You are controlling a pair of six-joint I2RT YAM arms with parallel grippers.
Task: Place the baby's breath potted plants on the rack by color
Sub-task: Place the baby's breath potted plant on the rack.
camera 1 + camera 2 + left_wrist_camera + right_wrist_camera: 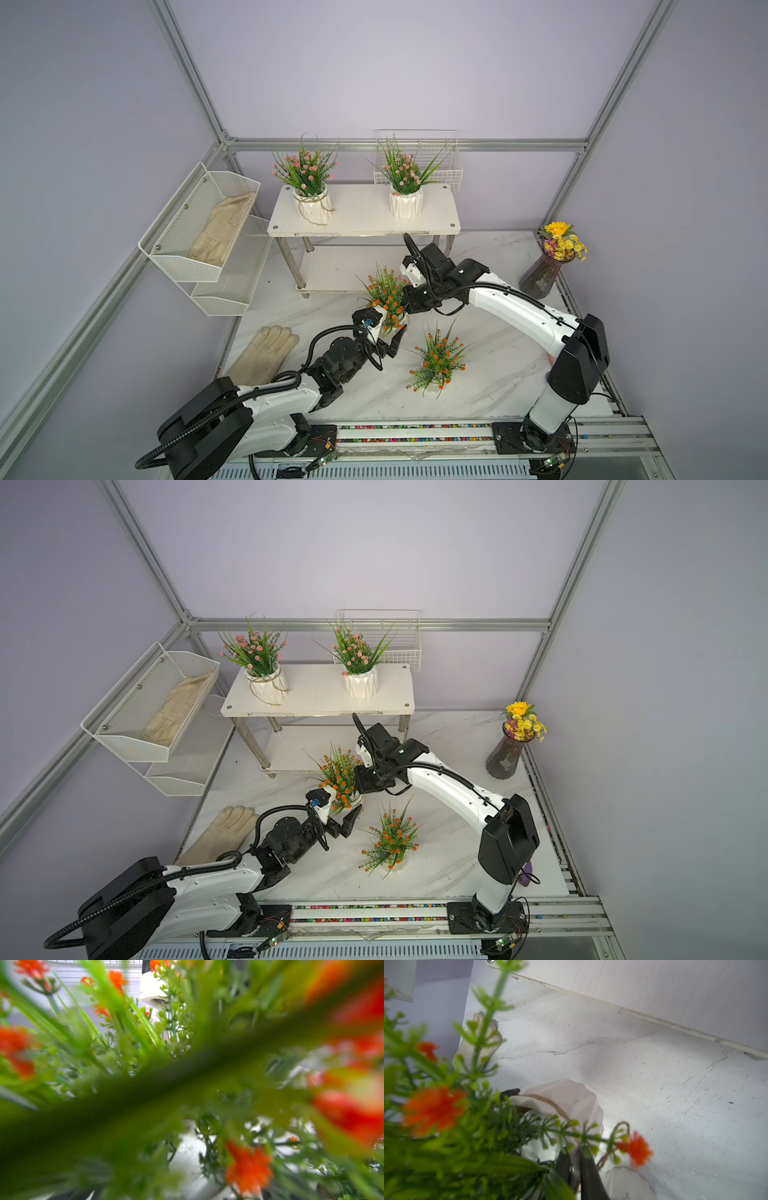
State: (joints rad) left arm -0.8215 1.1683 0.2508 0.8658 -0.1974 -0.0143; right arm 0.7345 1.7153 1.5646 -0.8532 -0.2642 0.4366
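The right pincer [573, 1154] is closed thin on what looks like the rim of the white pot [571, 1101] of an orange baby's breath plant [384, 293]. The pinch probably keeps the top-heavy plant upright. The left pincer [388, 329] stands wide around the same pot from the near side and is not clamped; whether this is a hand-over or a release, I cannot tell. The plant is low over the tabletop [498, 353], just near of the rack [361, 218], whose lower board shows no pot. The left pink plant [305, 170] and right pink plant [403, 170] fill the top board, so orange presumably goes below. The second orange plant [438, 361] stands near right.
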